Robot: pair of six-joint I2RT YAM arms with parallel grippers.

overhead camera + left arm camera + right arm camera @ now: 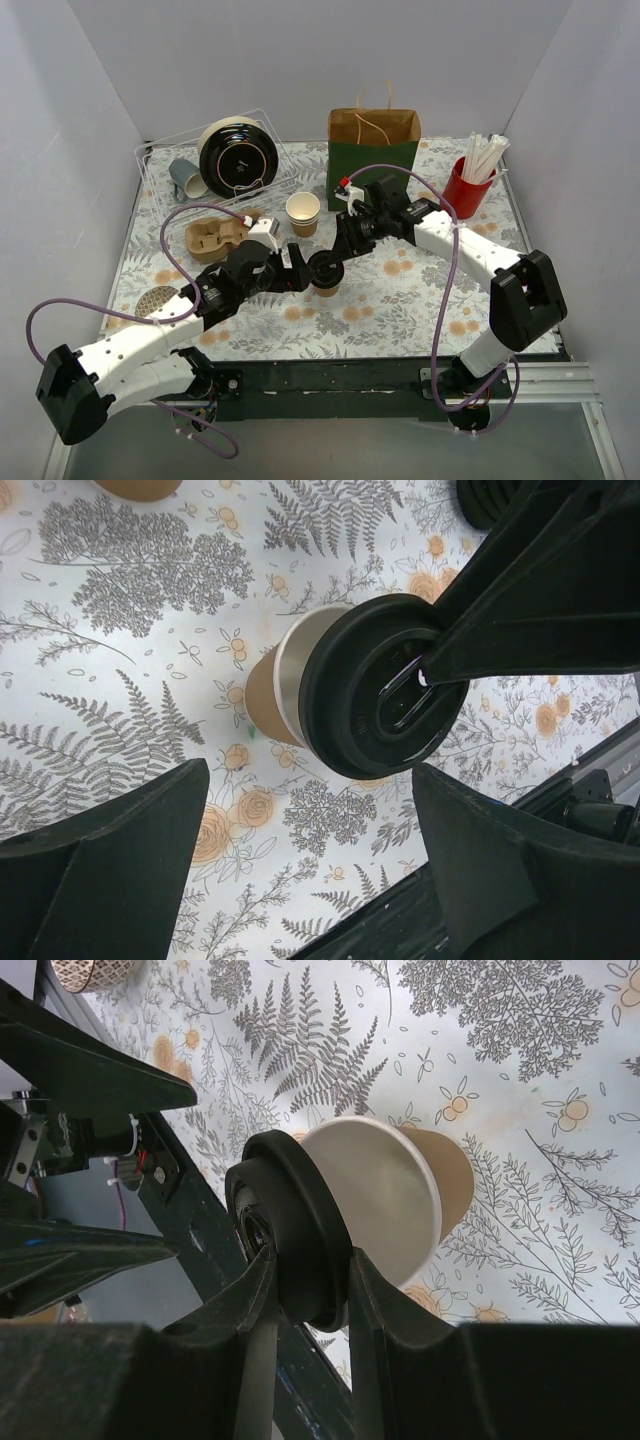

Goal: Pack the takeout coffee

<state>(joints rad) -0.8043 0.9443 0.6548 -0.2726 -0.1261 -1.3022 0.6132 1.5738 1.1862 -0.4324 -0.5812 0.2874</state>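
The takeout coffee is in two parts: a tan paper cup (327,288) (268,695) (452,1175) stands mid-table, white inside showing. Its black sip lid (326,266) (385,690) (295,1230) is tilted at the cup's rim. My right gripper (336,256) (310,1260) is shut on the lid's edge, pinching it between both fingers. Just left of the cup, my left gripper (299,273) (310,780) stands open, its fingers wide apart and nothing between them. The green-and-brown paper bag (374,150) stands upright and open at the back.
A stack of lidless tan cups (303,212) stands behind the arms, a cardboard cup carrier (214,238) to its left. A wire rack (150,160) at the back left holds a black plate (238,157) and a grey mug (185,178). A red cup of straws (466,187) stands at right.
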